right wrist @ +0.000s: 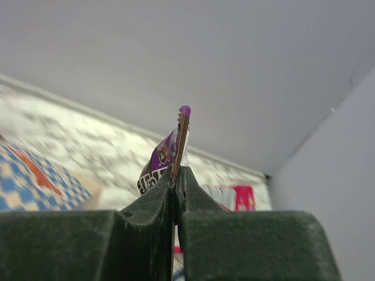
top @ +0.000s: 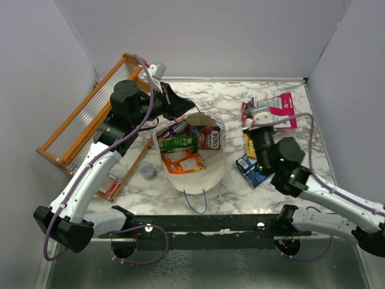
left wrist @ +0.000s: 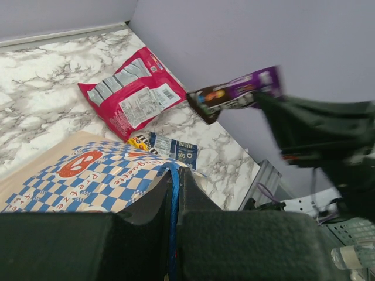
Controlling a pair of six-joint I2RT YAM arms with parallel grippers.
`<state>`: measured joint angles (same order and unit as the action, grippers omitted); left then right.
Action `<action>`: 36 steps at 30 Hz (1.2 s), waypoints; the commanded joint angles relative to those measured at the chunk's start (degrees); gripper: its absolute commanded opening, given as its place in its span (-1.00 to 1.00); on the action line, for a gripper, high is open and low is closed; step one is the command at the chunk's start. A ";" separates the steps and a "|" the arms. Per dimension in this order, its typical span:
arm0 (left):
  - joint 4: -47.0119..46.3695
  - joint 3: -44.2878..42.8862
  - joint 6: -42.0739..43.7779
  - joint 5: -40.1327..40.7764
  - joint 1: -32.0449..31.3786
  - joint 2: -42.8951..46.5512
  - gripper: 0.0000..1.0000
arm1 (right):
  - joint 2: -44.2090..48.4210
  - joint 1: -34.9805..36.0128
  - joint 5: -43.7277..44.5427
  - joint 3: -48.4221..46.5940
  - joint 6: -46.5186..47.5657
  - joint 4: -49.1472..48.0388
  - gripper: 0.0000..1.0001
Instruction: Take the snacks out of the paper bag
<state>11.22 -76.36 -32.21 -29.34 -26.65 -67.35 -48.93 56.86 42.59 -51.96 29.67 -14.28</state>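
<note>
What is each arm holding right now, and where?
The left gripper has jaws shut on the thin blue string handle of the blue-and-white checkered paper bag; the right gripper pinches one end of the glossy purple wrapper.

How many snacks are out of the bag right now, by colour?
Pink-red pouch: 1
Yellow bar: 1
Blue packet: 1
Purple wrapper, held in the right tool: 1
Total: 4
</note>
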 commanded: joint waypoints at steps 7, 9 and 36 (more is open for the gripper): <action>-0.67 -2.65 0.37 0.51 0.02 0.59 -1.00 | -14.16 -23.82 -0.99 5.99 -25.58 15.19 -0.97; -0.60 -2.79 0.38 0.46 0.02 0.56 -1.00 | -16.73 -27.95 -3.80 7.15 -33.31 16.49 -0.97; -1.66 -1.71 -0.11 -0.69 0.02 0.88 -1.00 | 0.18 -55.96 -33.26 18.49 -58.80 16.44 0.66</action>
<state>11.66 -77.43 -32.23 -29.28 -26.65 -67.51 -53.45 1.28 12.73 -29.41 -35.40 3.95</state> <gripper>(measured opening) 0.018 0.809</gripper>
